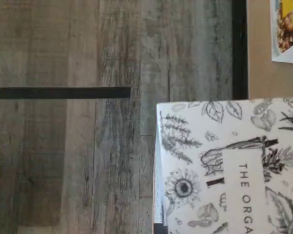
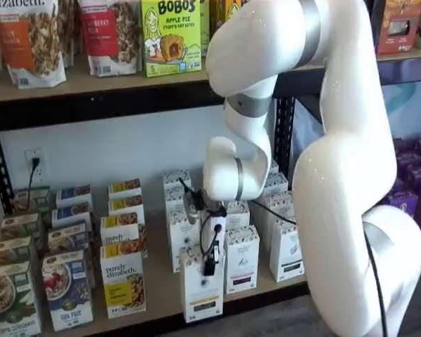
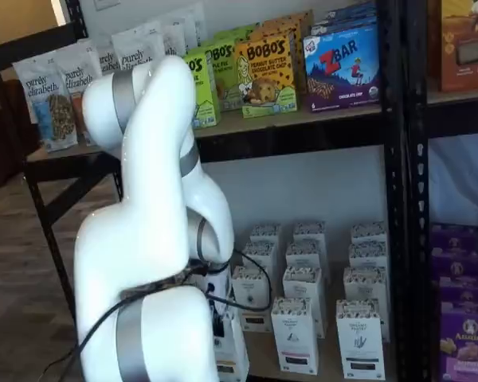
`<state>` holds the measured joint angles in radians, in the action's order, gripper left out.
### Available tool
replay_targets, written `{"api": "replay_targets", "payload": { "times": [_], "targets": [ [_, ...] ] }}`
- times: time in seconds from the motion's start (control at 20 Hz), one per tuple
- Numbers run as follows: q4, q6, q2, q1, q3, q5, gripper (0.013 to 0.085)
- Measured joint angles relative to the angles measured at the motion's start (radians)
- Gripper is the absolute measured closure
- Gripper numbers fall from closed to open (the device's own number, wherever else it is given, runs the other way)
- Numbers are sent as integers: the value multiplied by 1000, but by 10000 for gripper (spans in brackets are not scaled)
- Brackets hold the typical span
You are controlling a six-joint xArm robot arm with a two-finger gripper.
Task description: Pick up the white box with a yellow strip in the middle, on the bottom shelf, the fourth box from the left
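Note:
The white box (image 2: pixel 202 298), a tall narrow carton with a thin yellow strip low on its face, is held up just past the front edge of the bottom shelf (image 2: pixel 161 291), ahead of the cartons beside it. My gripper (image 2: pixel 210 265) comes down on its top, black fingers shut on it. Its base is clear of the board. In the wrist view the white box (image 1: pixel 224 165) shows leaf drawings, over the wooden floor just outside the shelf's black rail (image 1: pixel 239 48). In a shelf view the white box (image 3: pixel 233 352) is half hidden behind my arm.
Like white cartons (image 2: pixel 242 260) stand in rows right of and behind the held one. Purely elizabeth boxes (image 2: pixel 123 281) stand to its left. A black upright (image 2: pixel 284 133) rises behind my arm. The upper shelf holds Bobo's boxes (image 2: pixel 170 35). Purple boxes (image 2: pixel 414 196) fill the neighbouring rack.

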<state>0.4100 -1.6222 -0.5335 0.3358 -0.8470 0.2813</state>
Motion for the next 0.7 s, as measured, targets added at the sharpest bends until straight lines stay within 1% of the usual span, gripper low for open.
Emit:
{"api": "replay_targets", "payload": {
  "times": [0.15, 0.35, 0.7],
  "targets": [
    [-29, 32, 39, 4, 36, 2, 530],
    [-41, 48, 82, 8, 70, 6, 530],
    [-103, 115, 180, 13, 146, 24, 530]
  ]
}}
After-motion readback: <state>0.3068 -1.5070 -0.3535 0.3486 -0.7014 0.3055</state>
